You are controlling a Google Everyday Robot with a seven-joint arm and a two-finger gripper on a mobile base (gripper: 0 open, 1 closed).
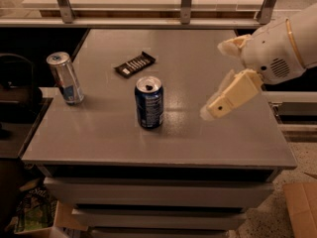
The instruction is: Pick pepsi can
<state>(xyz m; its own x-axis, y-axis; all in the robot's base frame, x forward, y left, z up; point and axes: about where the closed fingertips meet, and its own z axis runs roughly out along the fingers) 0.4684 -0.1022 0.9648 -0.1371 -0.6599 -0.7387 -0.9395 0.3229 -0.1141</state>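
The pepsi can (149, 102), dark blue with white print and an opened silver top, stands upright near the middle of the grey table (114, 138). My gripper (213, 80) comes in from the right, above the table's right half and well to the right of the can. Its two cream fingers (232, 94) are spread apart and point left toward the can, with nothing between them. It does not touch the can.
A taller, slimmer silver-and-blue can (65, 78) stands near the table's left edge. A dark snack bar wrapper (134, 64) lies behind the pepsi can. A railing (185, 4) runs along the far side. A cardboard box (302, 207) sits on the floor at lower right.
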